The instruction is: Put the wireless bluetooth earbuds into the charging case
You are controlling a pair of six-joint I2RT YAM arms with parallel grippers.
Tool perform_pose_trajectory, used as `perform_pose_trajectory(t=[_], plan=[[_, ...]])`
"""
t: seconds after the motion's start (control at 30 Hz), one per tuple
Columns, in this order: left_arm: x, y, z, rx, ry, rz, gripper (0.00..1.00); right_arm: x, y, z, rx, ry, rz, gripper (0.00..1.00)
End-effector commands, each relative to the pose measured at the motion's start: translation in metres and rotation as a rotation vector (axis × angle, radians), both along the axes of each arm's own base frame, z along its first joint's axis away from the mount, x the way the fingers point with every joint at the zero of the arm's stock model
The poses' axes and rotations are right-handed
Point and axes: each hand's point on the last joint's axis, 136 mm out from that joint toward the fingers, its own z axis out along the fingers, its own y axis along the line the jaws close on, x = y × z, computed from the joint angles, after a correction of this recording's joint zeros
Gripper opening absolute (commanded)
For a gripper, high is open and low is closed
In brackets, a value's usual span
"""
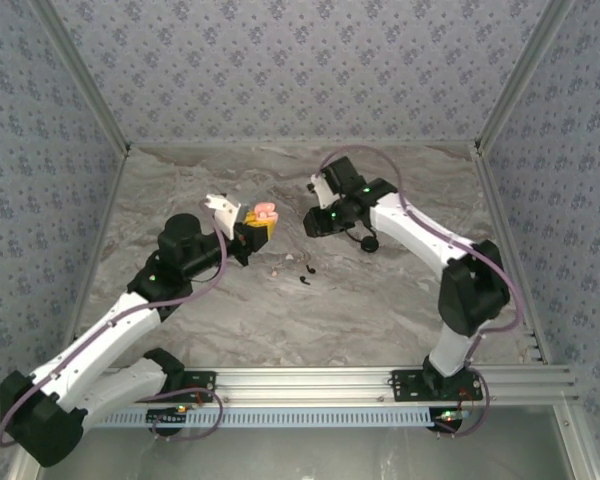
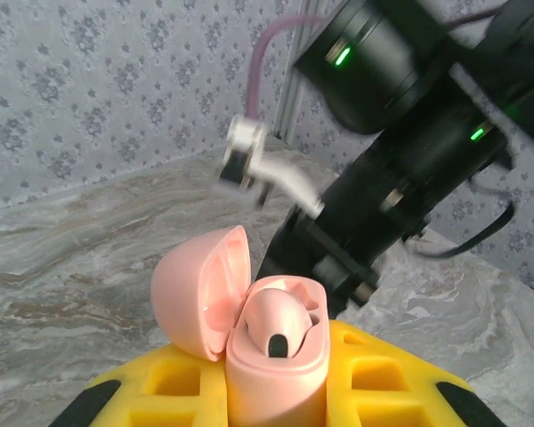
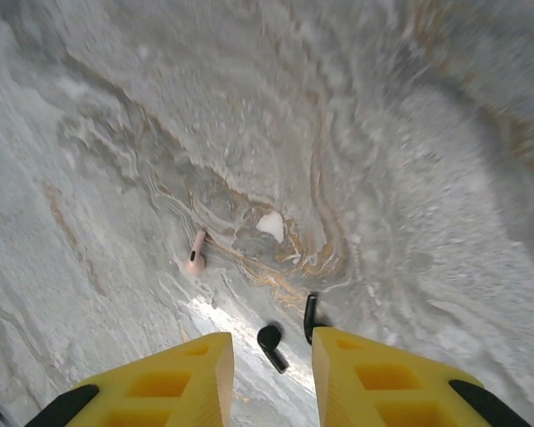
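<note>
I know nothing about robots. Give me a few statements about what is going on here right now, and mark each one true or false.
1. The left fingers hold the pink charging case. True.
2. The case's lid is closed. False: it is flipped open to one side.
3. One pink earbud sits inside the case. True.
4. The right fingers grip an earbud. False: they stand apart with nothing between them, and a second pink earbud lies on the table below.
5. Small black pieces lie on the table near the right fingers. True.
</note>
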Motion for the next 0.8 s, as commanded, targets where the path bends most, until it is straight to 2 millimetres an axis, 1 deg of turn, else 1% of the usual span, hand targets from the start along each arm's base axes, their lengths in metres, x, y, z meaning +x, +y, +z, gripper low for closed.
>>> perform_pose_trajectory(t=[0.0, 0.13, 0.27, 0.53, 0.77], plan=[[-0.006, 0.014, 0.007, 0.014, -0.025, 0.042, 0.07, -0.006, 0.023, -0.014, 0.024, 0.077, 0.026, 0.31], [-0.011, 0.021, 0.007, 0.019, -0.028, 0.061, 0.06, -0.011, 0.041, -0.038, 0.017, 0.150, 0.047, 0.32], [-0.014, 0.025, 0.008, 0.017, -0.028, 0.068, 0.06, -0.017, 0.058, -0.056, 0.004, 0.199, 0.061, 0.32], [-0.016, 0.028, 0.010, 0.008, -0.036, 0.076, 0.07, -0.025, 0.080, -0.079, -0.035, 0.268, 0.062, 0.32], [-0.016, 0.028, 0.008, 0.004, -0.037, 0.078, 0.06, -0.031, 0.092, -0.096, -0.082, 0.309, 0.072, 0.33]])
